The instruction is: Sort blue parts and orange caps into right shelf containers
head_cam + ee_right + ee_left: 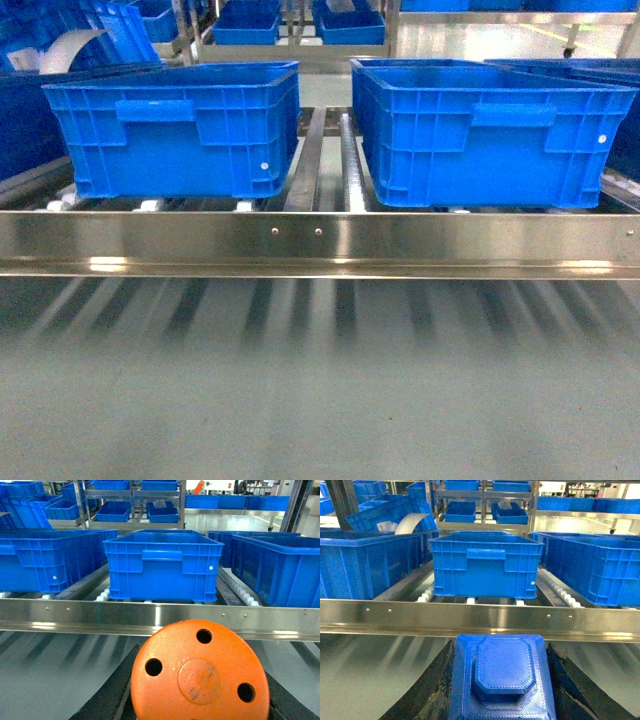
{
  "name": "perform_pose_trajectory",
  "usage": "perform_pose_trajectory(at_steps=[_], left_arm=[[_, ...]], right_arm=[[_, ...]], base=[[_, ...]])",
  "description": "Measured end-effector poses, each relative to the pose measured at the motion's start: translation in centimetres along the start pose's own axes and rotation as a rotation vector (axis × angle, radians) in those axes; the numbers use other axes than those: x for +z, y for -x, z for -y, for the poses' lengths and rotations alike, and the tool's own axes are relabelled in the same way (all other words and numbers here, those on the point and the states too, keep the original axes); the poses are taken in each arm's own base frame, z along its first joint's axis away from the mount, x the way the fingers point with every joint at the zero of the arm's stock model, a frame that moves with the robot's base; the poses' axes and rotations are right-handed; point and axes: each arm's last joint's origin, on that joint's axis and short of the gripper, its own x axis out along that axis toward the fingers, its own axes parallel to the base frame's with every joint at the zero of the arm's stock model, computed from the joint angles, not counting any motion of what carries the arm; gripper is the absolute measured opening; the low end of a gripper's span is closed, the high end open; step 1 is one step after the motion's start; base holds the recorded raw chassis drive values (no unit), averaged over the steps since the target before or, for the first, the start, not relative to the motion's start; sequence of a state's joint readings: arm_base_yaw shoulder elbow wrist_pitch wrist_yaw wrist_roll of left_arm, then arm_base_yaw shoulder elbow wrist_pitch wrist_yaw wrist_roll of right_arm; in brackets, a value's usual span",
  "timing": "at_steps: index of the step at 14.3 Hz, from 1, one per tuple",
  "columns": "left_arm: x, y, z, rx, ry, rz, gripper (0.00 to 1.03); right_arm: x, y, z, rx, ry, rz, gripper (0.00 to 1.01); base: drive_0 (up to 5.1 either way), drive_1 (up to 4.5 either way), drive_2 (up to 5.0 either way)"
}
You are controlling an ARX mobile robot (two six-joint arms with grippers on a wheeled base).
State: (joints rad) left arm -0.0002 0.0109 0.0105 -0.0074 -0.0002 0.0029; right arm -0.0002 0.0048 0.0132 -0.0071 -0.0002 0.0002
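A blue part [504, 672], a stepped square block with an octagonal top, sits between the black fingers [437, 690] of my left gripper [502, 650], which is shut on it. The right gripper [200, 680] is shut on an orange cap [200, 672], a round disc with three holes. Both are held low in front of the shelf's steel rail. Two deep blue crates [180, 130] [490, 130] stand side by side on the rollers beyond the rail. Each wrist view faces one such crate [485, 565] [162, 565]. Neither gripper shows in the head view.
A polished steel rail [320, 240] runs across the shelf front, with roller tracks [345, 160] behind it. More blue crates flank the middle ones [365, 565] [280, 565]. Smaller blue bins [247, 25] sit on racks further back. A tilted bin holds a white curved sheet [412, 522].
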Motion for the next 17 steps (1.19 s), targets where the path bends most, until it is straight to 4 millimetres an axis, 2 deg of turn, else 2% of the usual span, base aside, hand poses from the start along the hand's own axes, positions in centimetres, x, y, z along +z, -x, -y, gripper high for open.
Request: perform_pose_trajectory(at_steps=[11,17], left_arm=[[0.0,0.0,0.0,0.0,0.0,0.0,0.43],[0.0,0.0,0.0,0.0,0.0,0.0,0.43]], right_arm=[[0.0,0.0,0.0,0.0,0.0,0.0,0.45],[0.01,0.0,0.0,0.0,0.0,0.001,0.45]], base=[[0.0,0.0,0.0],[0.1,4.42,-4.2]])
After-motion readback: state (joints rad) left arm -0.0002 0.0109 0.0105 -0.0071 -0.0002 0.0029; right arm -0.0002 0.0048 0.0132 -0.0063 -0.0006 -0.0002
